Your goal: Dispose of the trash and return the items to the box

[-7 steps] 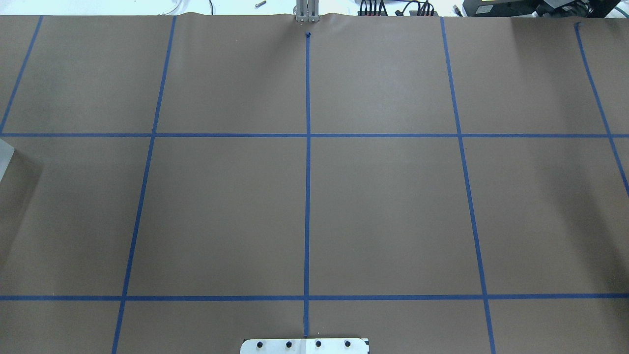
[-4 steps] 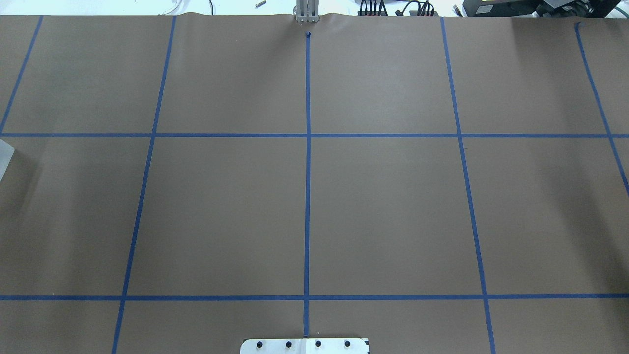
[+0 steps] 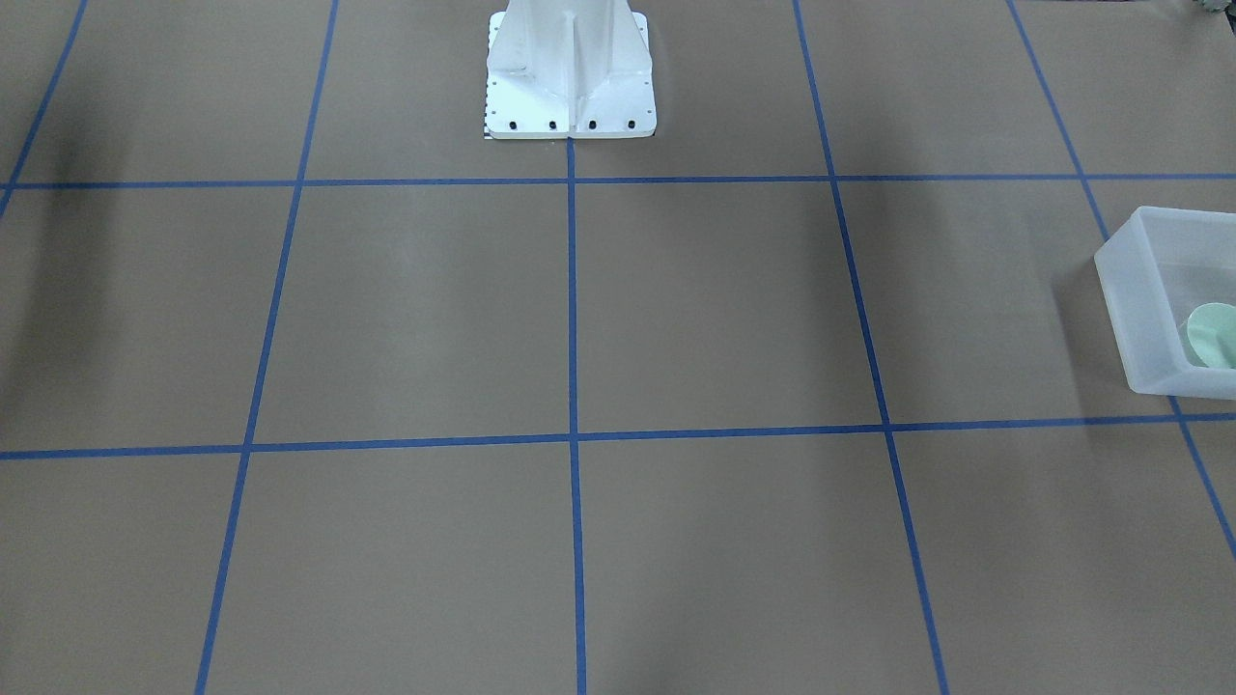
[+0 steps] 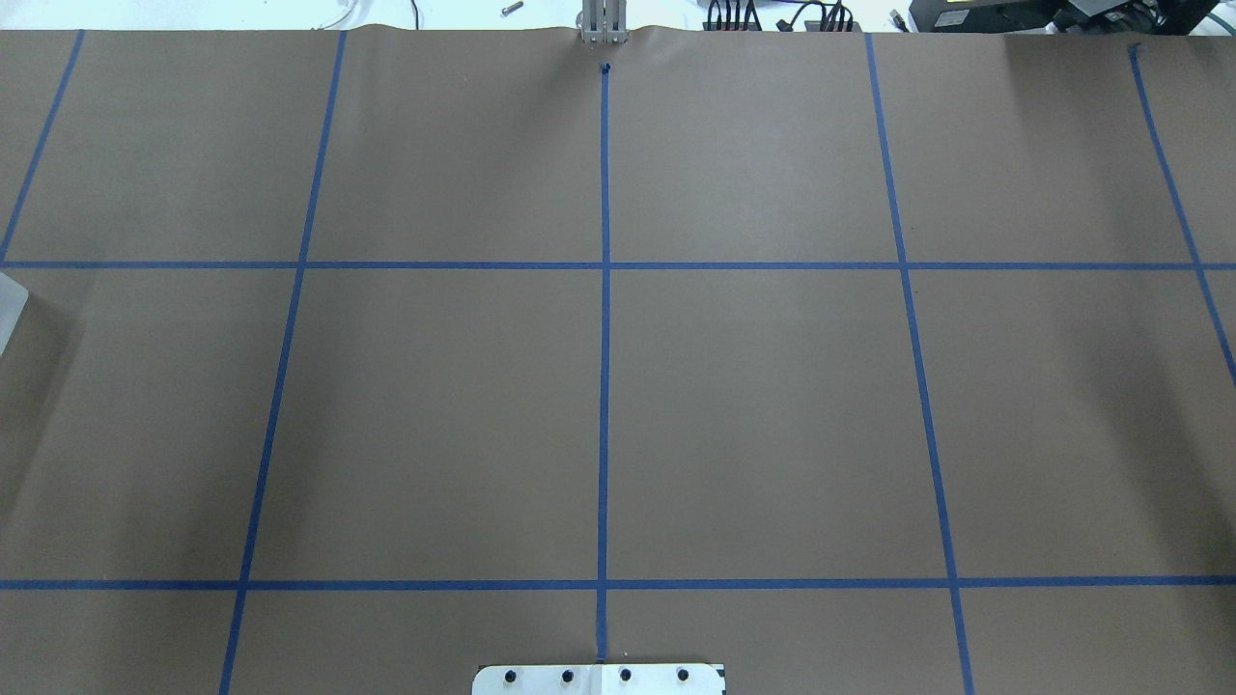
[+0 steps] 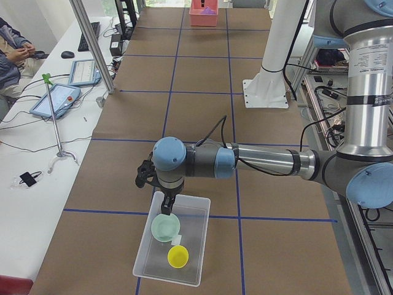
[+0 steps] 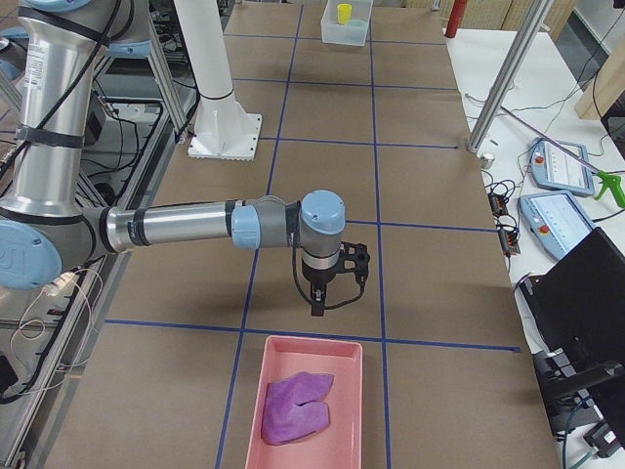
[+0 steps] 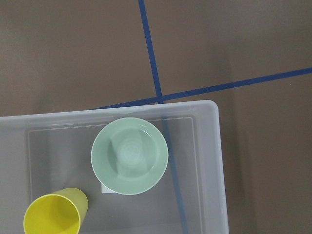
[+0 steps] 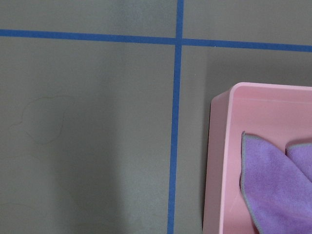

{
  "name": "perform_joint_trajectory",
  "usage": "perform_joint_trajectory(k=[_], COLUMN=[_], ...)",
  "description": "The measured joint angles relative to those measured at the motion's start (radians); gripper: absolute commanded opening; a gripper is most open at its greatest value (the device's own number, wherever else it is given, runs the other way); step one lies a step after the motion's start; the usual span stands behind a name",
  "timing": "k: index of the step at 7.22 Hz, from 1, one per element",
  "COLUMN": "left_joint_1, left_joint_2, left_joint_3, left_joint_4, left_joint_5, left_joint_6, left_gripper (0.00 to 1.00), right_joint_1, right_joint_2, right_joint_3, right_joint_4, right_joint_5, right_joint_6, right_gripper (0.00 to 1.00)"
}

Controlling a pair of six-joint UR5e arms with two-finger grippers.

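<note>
The frosted-white box (image 5: 190, 212) lies on the table under my left arm. Its rim also shows in the left wrist view (image 7: 217, 161), in the front-facing view (image 3: 1130, 299), and as a corner in the overhead view (image 4: 8, 304). The mint-green bowl (image 7: 129, 156) stands upright inside it beside a yellow cup (image 7: 53, 214); both also show in the exterior left view, the bowl (image 5: 164, 228) and the cup (image 5: 178, 256). My left gripper (image 5: 167, 208) hangs just above the bowl; I cannot tell whether it is open. My right gripper (image 6: 317, 301) hovers beside a pink tray (image 6: 344, 391); I cannot tell its state.
A purple cloth (image 8: 273, 185) lies in the pink tray (image 8: 222, 161). The white pedestal base (image 3: 570, 77) stands at the robot's side of the table. Blue tape lines grid the brown table cover. Tablets and cables lie on the side bench (image 5: 58, 98).
The box corner at the overhead view's left edge shows just as much as before. My left gripper has risen and moved sideways.
</note>
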Motion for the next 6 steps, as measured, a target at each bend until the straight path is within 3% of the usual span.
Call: perform_joint_trajectory(k=[3,6], left_joint_1=[0.059,0.084], left_joint_2=[-0.001,0.012], left_joint_3=[-0.030,-0.050], left_joint_4=[-0.007,-0.014], left_joint_5=[-0.005,0.022], left_joint_6=[-0.137,-0.150], left_gripper=[0.97,0.98], right_joint_1=[0.001,0.002], right_joint_2=[-0.013,-0.014], right_joint_3=[-0.008,0.008], right_joint_4=[0.003,0.002], right_joint_5=[0.000,0.016], right_joint_6=[-0.024,-0.025], right_gripper=[1.00,1.00])
